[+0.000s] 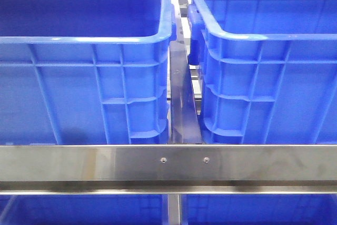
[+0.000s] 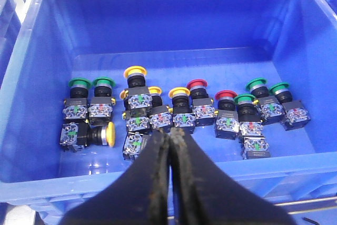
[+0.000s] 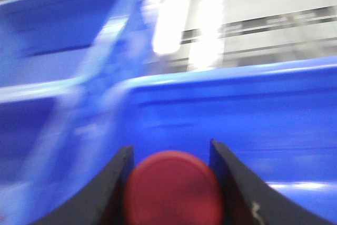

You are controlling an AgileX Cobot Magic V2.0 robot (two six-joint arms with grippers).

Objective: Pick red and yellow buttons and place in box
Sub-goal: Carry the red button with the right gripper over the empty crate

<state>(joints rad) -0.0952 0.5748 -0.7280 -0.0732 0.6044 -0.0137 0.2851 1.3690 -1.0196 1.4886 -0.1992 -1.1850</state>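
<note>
We find the left gripper [image 2: 169,146] clenched on nothing, its fingers pressed together above the near wall of a blue bin [image 2: 31,130] whose floor carries a row of push buttons: two red buttons [image 2: 197,84] near the middle, several yellow buttons [image 2: 135,72] to one side of them, and green buttons [image 2: 79,83] at both ends. The right gripper [image 3: 171,183] grasps a red button [image 3: 172,189] between its fingers, with blurred blue bin walls [image 3: 237,114] behind it. From the front we see two blue bins [image 1: 84,77] side by side behind a steel rail [image 1: 168,164], their contents hidden.
</note>
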